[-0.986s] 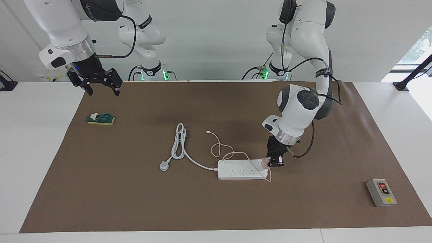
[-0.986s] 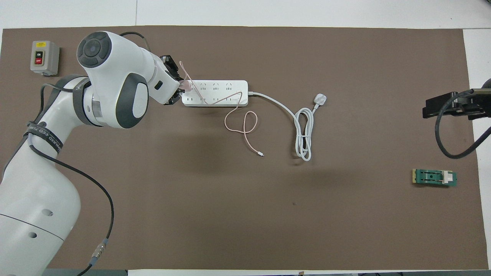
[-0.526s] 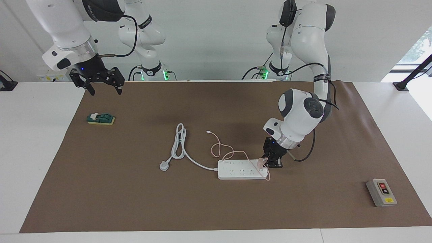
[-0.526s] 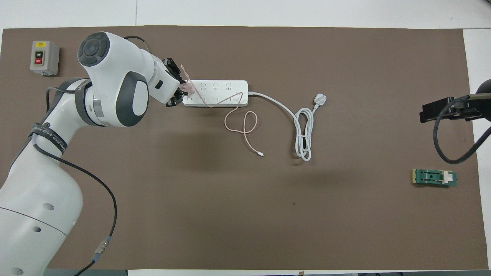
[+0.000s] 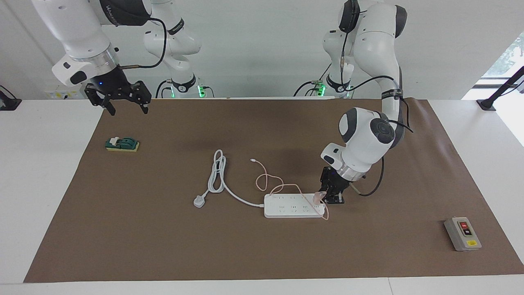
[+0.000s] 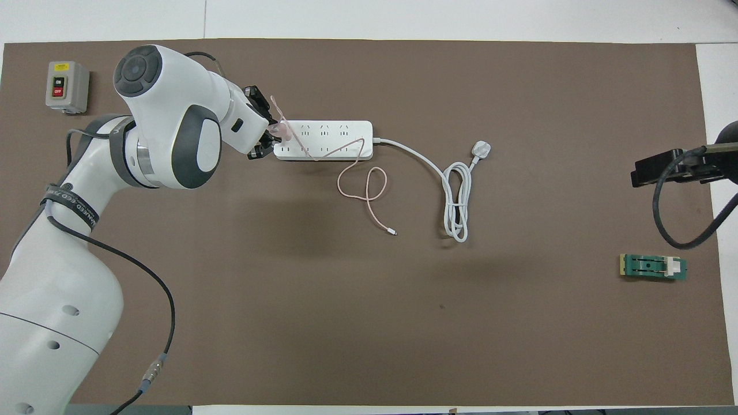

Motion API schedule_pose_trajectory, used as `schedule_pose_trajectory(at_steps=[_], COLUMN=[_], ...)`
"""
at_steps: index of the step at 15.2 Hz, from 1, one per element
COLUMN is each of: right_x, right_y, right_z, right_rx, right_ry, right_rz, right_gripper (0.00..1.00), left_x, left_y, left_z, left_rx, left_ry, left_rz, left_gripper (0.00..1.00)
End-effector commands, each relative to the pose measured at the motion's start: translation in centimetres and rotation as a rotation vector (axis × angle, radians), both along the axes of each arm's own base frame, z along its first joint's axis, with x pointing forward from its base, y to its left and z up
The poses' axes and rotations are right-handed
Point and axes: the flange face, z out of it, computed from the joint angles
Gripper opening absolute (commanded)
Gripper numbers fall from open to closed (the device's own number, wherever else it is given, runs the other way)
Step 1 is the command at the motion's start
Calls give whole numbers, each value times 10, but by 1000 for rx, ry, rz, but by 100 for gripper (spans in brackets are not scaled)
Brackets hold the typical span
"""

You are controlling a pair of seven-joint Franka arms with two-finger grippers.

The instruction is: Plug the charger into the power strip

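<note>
The charger (image 5: 318,197) is held in the closed fingers of the left gripper (image 5: 326,198) at the end of the power strip (image 5: 294,205) that lies toward the left arm's end of the desk (image 5: 24,172). The pale-pink cube is seen over that end's outlets, right at the strip's short edge; whether its pins are seated cannot be told. Its thin pink cable (image 6: 362,183) is draped across the strip's top and loops on the brown mat (image 6: 369,323) nearer to the robots, ending in a small connector.

The strip is set lengthwise along the desk, roughly midway between the arms' ends. Its thick white cord (image 6: 455,199) runs off the other short edge toward the right arm's end, is coiled in a long loop, and ends in a grey-white plug (image 6: 481,150).

The right gripper (image 5: 125,104) is held high in the air over the mat's edge at the right arm's end, its fingers spread wide and holding nothing. A small green block (image 5: 122,144) lies on the mat near that edge. A grey button box (image 6: 67,86) sits near the mat's corner at the left arm's end, farther from the robots than the strip and well apart from it.

A broad bare stretch of mat is left between the strip and the robots, and another between the coiled cord and the green block. White desk surface shows around the mat's edges.
</note>
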Motion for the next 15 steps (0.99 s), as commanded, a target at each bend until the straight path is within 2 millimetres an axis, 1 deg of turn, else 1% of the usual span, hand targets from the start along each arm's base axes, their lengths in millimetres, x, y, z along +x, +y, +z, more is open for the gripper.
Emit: schedule_pose_trajectory(at_steps=[1, 3, 7, 12, 15], right_x=[-10, -11, -12, -12, -13], right_y=[-5, -5, -7, -8, -15], right_z=[0, -1, 0, 1, 1], right_rx=[-13, -5, -4, -13, -13], right_ry=[14, 29, 29, 29, 34], right_rz=[23, 21, 20, 37, 49], right_gripper=[100, 100, 100, 100, 100], left_x=[5, 5, 3, 3, 3], left_y=[-1, 0, -5, -2, -1], left_z=[1, 0, 0, -1, -4], left_rx=[6, 7, 8, 22, 25], left_ry=[18, 18, 20, 22, 28], left_rz=[-2, 1, -4, -6, 7], left_gripper=[0, 0, 0, 0, 0])
